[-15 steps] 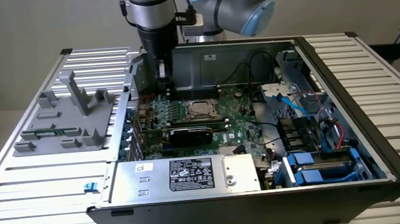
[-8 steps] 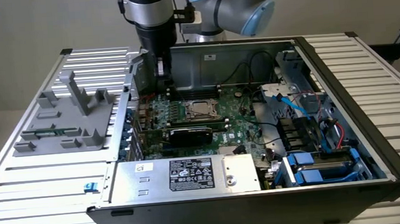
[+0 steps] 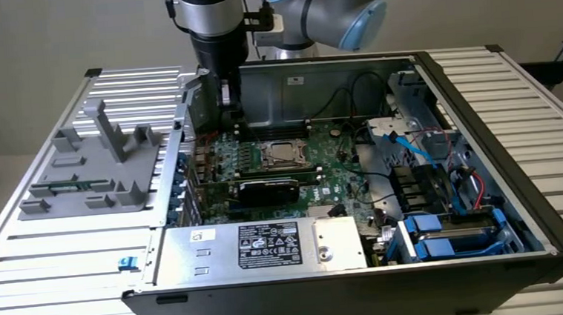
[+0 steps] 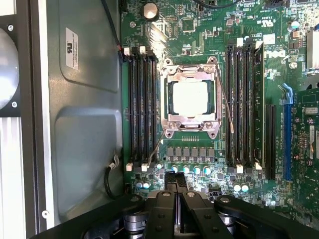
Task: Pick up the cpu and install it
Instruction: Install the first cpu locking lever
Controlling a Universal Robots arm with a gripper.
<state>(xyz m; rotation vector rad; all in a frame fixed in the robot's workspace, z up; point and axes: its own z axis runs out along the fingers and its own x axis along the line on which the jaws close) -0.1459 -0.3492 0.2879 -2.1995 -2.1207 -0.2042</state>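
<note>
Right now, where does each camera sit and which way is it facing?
Exterior view: off the arm, raised, looking down into the open computer case; the arm reaches in.
Wrist view: on the wrist, looking down at the motherboard past the shut hand.
Both show the cpu lying in its socket.

**Flat in the socket (image 4: 192,73): the cpu (image 4: 190,98)**

Small square chip with a pale silver-grey metal top and a thin darker rim. Lies flat, top face up, edges square with the socket's metal frame around it. Sits on the green motherboard (image 4: 199,30) between two banks of dark memory slots (image 4: 142,107). Shows in the exterior view as a small bright square (image 3: 281,154) mid-board inside the open case (image 3: 370,292).
</note>
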